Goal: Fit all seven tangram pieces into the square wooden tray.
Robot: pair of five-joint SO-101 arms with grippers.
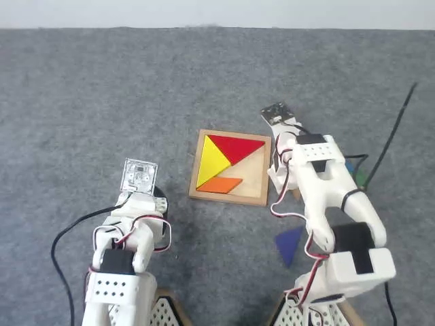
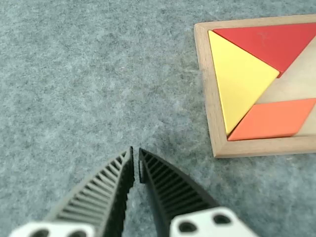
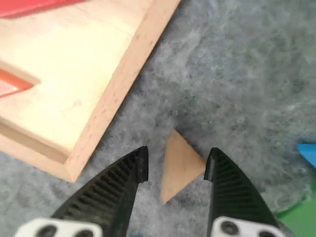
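Over the table, seen from above: a grey felt mat [image 1: 102, 102] covers the whole surface, and a pale wall strip [image 1: 217, 12] runs along the far edge. One black cable [image 1: 394, 129] trails over the mat beyond the right arm [image 1: 333, 204]. The square wooden tray [image 1: 228, 197] lies between the two arms, ahead of the left arm [image 1: 126, 238] and just beside the right claw [image 1: 280, 180]. In the tray lie a red triangle [image 1: 238, 146], a yellow triangle [image 1: 212, 163] and an orange parallelogram [image 1: 219, 184], all flat. The rest of its floor is bare wood. A dark blue triangle [image 1: 289, 243] lies loose on the mat behind the right claw, next to that arm.

Left wrist camera: grey mat lies under and around the left claw [image 2: 135, 151]. Its fingers are pressed together but for a hairline slit, gripping nothing. The tray sits ahead and off to one side, well apart from the fingertips. The three coloured pieces are seated against one another.

Right wrist camera: same grey mat. The right claw is partly open, and a small plain-wood triangle [image 3: 180, 170] lies flat on the mat between its fingers. One finger is at a corner of the piece, contact uncertain; the other stands off with a gap. A tray corner is just ahead of the claw. A light blue piece [image 3: 308, 150] and a green piece [image 3: 296, 224] lie on the mat to one side of it.
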